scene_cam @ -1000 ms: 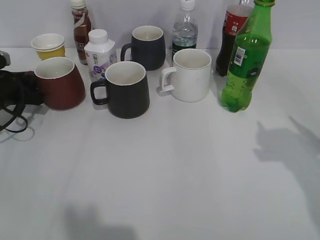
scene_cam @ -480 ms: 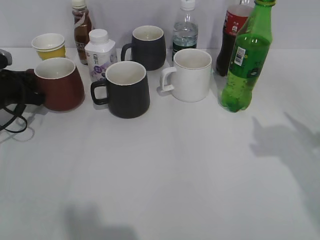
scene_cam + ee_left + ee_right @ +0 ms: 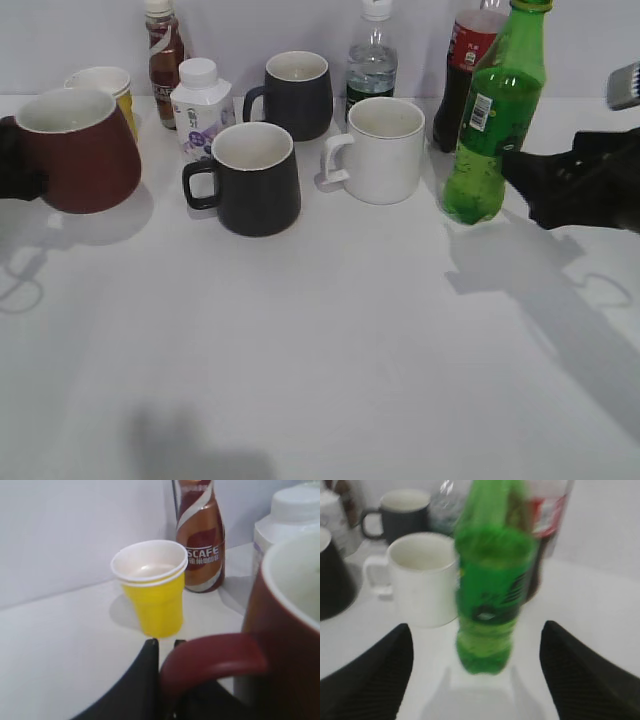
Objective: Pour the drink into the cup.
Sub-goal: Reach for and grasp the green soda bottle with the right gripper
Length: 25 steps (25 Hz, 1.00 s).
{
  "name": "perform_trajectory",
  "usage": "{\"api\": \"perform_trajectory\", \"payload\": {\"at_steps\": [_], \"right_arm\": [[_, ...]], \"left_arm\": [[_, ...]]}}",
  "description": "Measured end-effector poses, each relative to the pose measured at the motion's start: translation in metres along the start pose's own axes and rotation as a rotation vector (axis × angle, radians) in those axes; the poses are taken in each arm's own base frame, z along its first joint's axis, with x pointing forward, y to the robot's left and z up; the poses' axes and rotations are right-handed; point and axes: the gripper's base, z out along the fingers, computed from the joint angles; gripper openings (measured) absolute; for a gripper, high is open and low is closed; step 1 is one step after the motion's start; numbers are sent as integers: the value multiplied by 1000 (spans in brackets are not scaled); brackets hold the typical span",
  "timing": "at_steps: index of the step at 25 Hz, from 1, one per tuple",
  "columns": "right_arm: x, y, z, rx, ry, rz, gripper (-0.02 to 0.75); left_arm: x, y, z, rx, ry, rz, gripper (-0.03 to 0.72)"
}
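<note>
The green soda bottle (image 3: 490, 130) stands upright at the back right, also in the right wrist view (image 3: 490, 595). My right gripper (image 3: 515, 172) is open just right of the bottle's lower half; in the right wrist view (image 3: 476, 630) the bottle's base stands a little ahead of the wide-apart fingers, not touched. The red-brown mug (image 3: 75, 150) is at the far left, raised above its shadow on the table. My left gripper (image 3: 165, 647) is shut on the mug's handle (image 3: 215, 660) and is mostly cut off at the left edge of the exterior view (image 3: 12, 160).
Two black mugs (image 3: 250, 180) (image 3: 295, 95) and a white mug (image 3: 380, 150) stand mid-table. Behind them are a cola bottle (image 3: 465, 60), a water bottle (image 3: 370, 60), a white milk bottle (image 3: 198, 110), a coffee bottle (image 3: 162, 60) and a yellow cup (image 3: 152, 595).
My left gripper has lifted the red-brown mug up and to the left. My right gripper has come into view from the right and reached the green bottle's side.
</note>
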Motion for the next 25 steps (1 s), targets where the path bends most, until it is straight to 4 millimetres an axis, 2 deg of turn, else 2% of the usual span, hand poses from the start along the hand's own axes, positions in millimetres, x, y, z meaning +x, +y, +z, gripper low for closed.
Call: {"api": "perform_trajectory", "payload": {"at_steps": [3,8,14,22,25], "right_arm": [[15,-2,23,11,33,46,608],[33,-4,59,9,52,69,608],[36,-7,99,7,39,73,605],[33,-12,129,32,11,97,567],[33,-13,132,35,7,101,491]], "left_arm": [[-6,-7,-18,2,-9,-41,58],[-25,-30,-35,58,-28,-1,58],[-36,-58,-49,131,24,56,58],[-39,-98,-59,274,70,124,58],[-39,-110,-62,321,68,141,58]]}}
